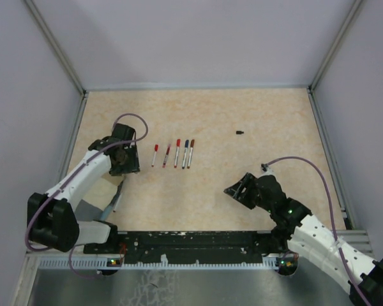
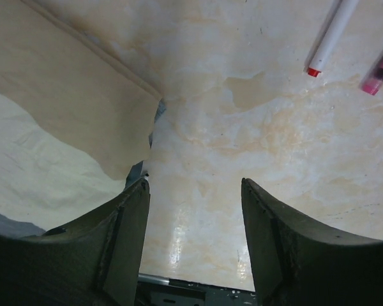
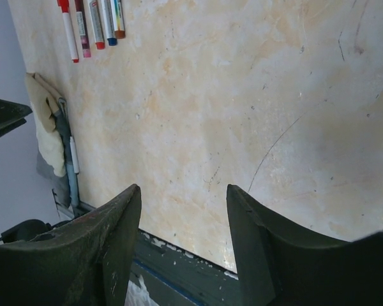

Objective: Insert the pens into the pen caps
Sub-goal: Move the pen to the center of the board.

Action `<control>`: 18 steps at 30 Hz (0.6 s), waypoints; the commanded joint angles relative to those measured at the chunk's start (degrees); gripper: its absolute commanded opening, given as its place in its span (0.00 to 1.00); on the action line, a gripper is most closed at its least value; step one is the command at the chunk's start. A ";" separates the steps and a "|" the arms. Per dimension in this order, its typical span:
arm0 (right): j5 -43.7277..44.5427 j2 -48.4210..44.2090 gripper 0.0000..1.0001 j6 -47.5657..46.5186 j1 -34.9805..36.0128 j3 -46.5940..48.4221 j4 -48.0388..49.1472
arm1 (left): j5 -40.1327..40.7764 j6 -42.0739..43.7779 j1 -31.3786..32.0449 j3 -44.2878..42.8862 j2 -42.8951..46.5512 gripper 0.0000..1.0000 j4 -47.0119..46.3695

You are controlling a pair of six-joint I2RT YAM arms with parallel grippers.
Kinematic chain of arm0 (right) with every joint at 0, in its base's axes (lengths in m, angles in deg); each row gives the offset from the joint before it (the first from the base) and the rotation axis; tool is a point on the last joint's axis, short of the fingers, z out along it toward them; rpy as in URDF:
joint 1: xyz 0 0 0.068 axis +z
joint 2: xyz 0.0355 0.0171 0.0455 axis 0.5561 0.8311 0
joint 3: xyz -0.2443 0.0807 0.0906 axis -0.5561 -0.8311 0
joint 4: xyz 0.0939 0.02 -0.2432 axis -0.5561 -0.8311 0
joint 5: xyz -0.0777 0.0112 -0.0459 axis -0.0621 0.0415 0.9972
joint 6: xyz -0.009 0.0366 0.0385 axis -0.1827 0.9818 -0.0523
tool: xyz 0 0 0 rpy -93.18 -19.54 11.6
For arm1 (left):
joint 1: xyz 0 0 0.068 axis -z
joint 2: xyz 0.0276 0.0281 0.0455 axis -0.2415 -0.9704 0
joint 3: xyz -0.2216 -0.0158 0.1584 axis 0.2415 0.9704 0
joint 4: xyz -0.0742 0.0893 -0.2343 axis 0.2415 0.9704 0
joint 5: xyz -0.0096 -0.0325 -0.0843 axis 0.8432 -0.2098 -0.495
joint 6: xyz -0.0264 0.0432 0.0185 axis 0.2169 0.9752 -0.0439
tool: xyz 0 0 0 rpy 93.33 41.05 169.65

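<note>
Table [image 1: 268,115]: flat, glossy, beige marbled top, faintly scratched.

Left gripper [image 2: 195,188]: dark, matte, wedge-shaped fingers [image 2: 124,242] are seen standing wide apart; nothing is held; only bare tabletop shows in the gap; a creased cream flap [image 2: 70,102] lies to their left.

Pens [image 1: 177,153]: four thin white barrels and one dark red-pink one, with small coloured ends are laid flat, side by side, in a near-parallel row just right of the left gripper; no finger touches them; in the left wrist view one red end and one pink end are seen at top right, well clear of the fingertips.

Cap [image 1: 240,132]: tiny, short, dark; it is found alone on the table right of the row, well apart from both grippers; its exact colour cannot be told.

Right gripper [image 3: 184,191]: the same dark wedge fingers [image 3: 115,236] are held wide and empty; the pen row is seen at the top left of its wrist view, well away from the fingertips.
</note>
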 commanded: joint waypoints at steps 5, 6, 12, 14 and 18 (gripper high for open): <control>-1.31 1.91 0.56 -2.37 -0.14 0.52 3.61 | -2.20 3.33 -1.19 -4.75 -2.88 0.63 11.60; -1.51 2.22 0.56 -2.63 -0.13 0.63 3.79 | -3.17 3.43 -1.15 -4.70 -3.00 0.63 11.45; -2.75 3.70 0.56 -4.03 -0.14 0.82 5.39 | -6.83 3.07 -1.07 -7.68 -6.72 0.64 16.20; -3.12 4.50 0.56 -4.67 -0.14 0.82 6.18 | -6.61 2.69 -0.97 -7.71 -6.26 0.63 15.96; -4.73 7.27 0.56 -7.28 -0.11 1.69 8.33 | -6.26 2.08 -1.01 -5.46 -2.78 0.63 13.58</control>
